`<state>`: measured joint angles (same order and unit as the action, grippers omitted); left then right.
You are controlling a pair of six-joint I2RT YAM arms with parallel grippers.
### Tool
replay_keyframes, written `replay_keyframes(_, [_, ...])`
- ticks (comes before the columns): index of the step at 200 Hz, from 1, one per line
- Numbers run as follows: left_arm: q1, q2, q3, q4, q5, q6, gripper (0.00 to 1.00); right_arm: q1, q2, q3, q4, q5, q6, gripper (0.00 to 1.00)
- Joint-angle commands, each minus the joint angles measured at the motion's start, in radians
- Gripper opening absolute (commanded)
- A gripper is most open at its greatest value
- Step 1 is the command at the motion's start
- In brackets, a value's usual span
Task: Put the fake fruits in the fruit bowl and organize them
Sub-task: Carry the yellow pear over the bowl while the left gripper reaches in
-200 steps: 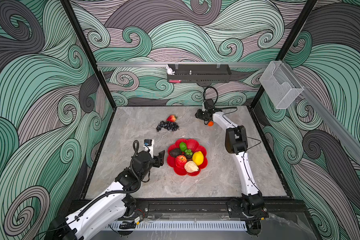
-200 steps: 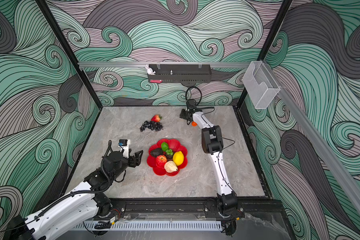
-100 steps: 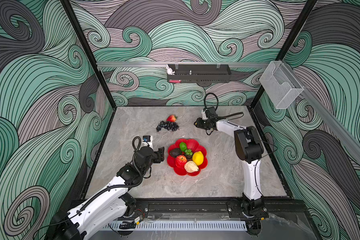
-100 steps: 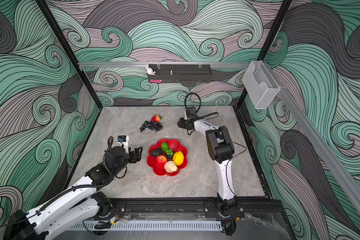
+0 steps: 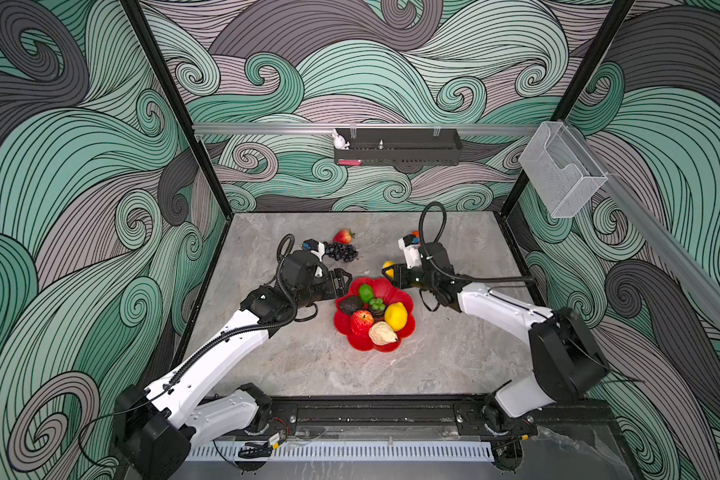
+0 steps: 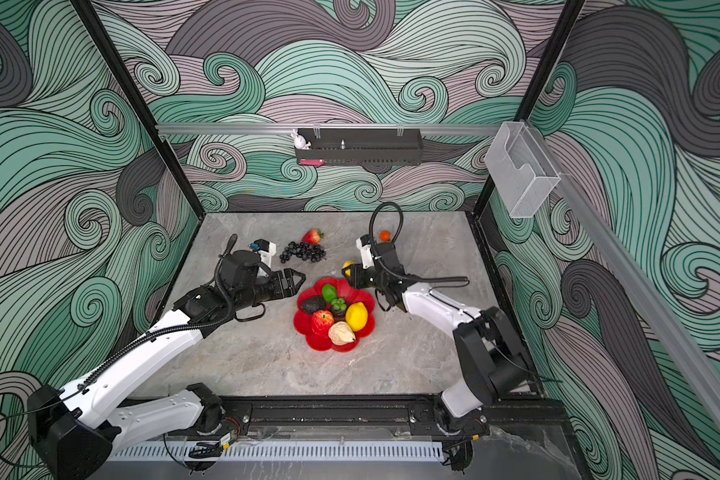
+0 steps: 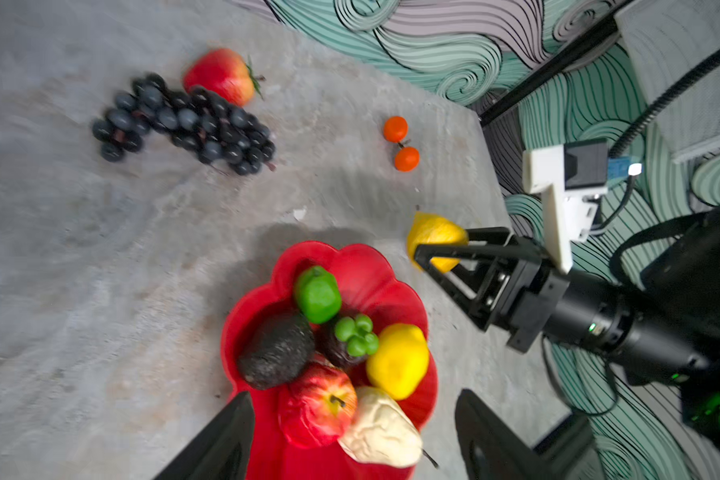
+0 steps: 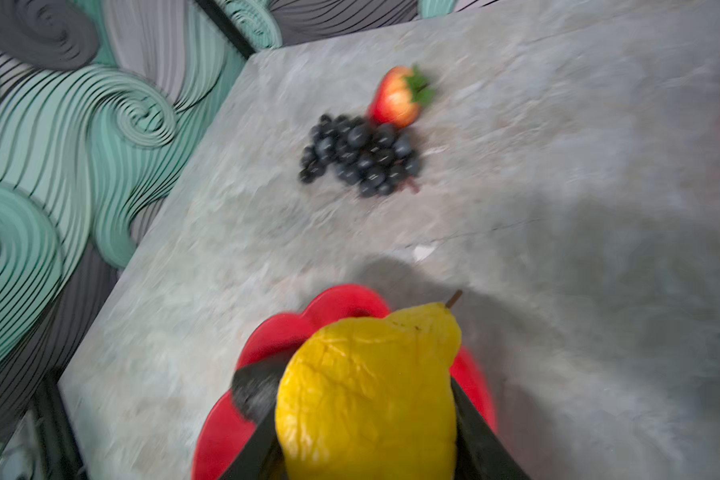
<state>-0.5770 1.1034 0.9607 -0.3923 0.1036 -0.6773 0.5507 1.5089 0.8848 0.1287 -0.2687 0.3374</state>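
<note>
Inspecting fruit bowl (image 5: 342, 323) first: found mid-table on grey stone-look tabletop (image 5: 308, 357), shallow, glossy red, scalloped like a flower. Counted six pieces inside, packed touching:
- green lime (image 5: 366, 293)
- dark pebbled avocado (image 5: 351, 305)
- red apple (image 5: 361, 321)
- smooth yellow lemon (image 5: 395, 316)
- beige wrinkled pear (image 5: 383, 333)
- dark round fruit (image 5: 377, 305) with a green knobbed cap

Noted bare red along the lobes all round.

Found right gripper (image 7: 438, 246) clamped on a yellow fruit (image 8: 371, 395), wrinkled, tapering to a brown stalk, held at the bowl's far right rim; cannot tell lemon from pear. Found left gripper (image 6: 297, 279) with jaws apart and empty, just beside the bowl's far left rim.

Logged outside the bowl: dark grapes (image 5: 341, 252) in a loose bunch, touching or nearly touching a strawberry (image 5: 343, 236) behind them; two small oranges (image 7: 400, 143) joined by a stem, well apart toward the back right.

Judged risks as follows:
- Releasing onto the pile rather than the bare far lobes: likely to send hard, slick, rounded plastic rolling over the low rim.
- Lowering too far: likely to catch the rim and slide the dish on the smooth top.
- Working both grippers at the same far edge: likely to bring fingers into contact.
- Gripping the grapes by a few berries: likely to leave the bunch dangling.
</note>
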Motion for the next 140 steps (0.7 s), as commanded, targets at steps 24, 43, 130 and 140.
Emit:
replay_keyframes(24, [0.008, 0.041, 0.068, -0.028, 0.230, -0.098, 0.77, 0.112, -0.188, -0.158, 0.170, 0.044, -0.075, 0.46])
replay_keyframes(43, [0.005, 0.055, 0.079, -0.030, 0.265, -0.117, 0.78, 0.154, -0.260, -0.206, 0.188, 0.073, -0.108, 0.46])
replay_keyframes(130, [-0.042, 0.145, 0.119, 0.031, 0.414, -0.151, 0.77, 0.293, -0.366, -0.314, 0.267, 0.180, -0.217, 0.45])
replay_keyframes(140, [-0.046, 0.155, 0.122, 0.030, 0.416, -0.151, 0.76, 0.305, -0.365, -0.312, 0.269, 0.192, -0.226, 0.45])
